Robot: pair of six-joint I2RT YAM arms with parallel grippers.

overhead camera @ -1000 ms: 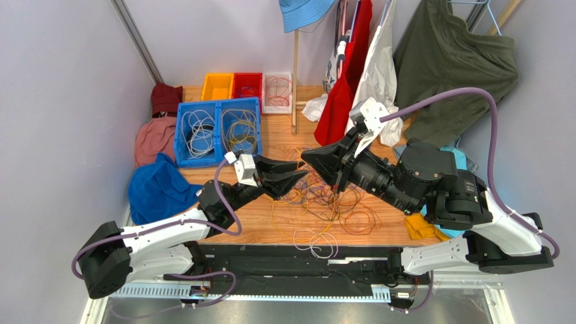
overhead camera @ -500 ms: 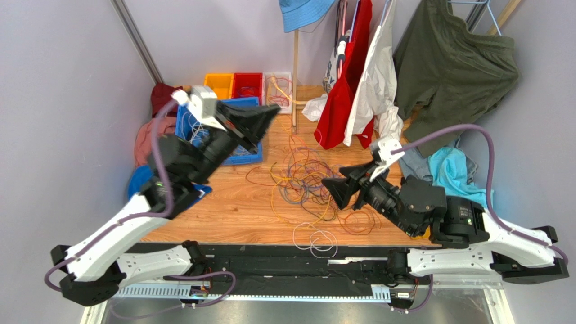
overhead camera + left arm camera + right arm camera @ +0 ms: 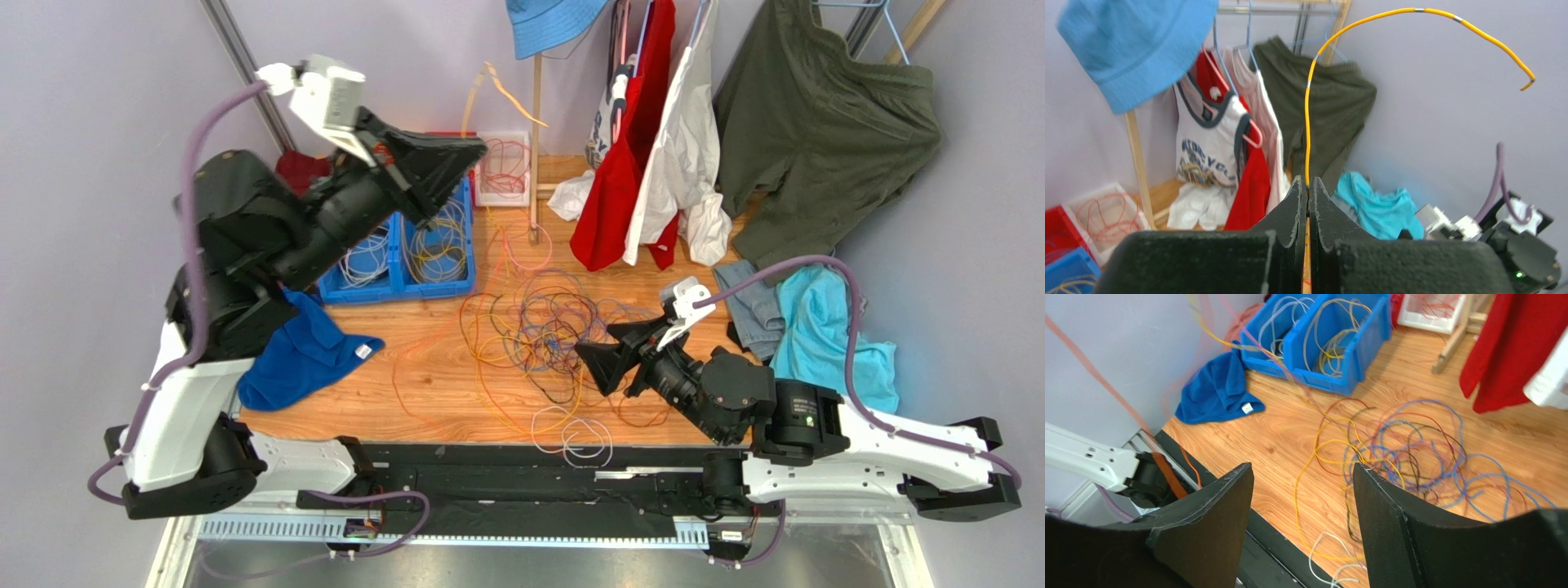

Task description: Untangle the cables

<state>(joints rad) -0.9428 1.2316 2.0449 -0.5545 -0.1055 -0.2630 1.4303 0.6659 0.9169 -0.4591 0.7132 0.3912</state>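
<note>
The cables [image 3: 552, 337] lie as a loose tangle of purple, yellow, orange, red and brown strands on the wooden table; the right wrist view shows the same cables [image 3: 1413, 441]. My left gripper [image 3: 472, 150] is raised high over the blue bins and shut on a yellow cable [image 3: 1306, 122]. That cable's free end arcs up above the jaws [image 3: 491, 80], and a strand trails down toward the pile. My right gripper [image 3: 586, 358] hangs well above the table at the tangle's right side, open, with nothing between its fingers [image 3: 1389, 502].
Two blue bins [image 3: 417, 257] holding sorted cables stand at the back left, a white bin [image 3: 503, 165] behind them. A blue cloth [image 3: 301, 355] lies left, a teal cloth [image 3: 834, 325] right. Clothes on a rack [image 3: 626, 184] hang at the back. A white cable [image 3: 577, 435] lies near the front edge.
The left gripper shut on the yellow cable and rose up and back, drawing it out of the pile. The right gripper opened and dropped back toward the front right.
</note>
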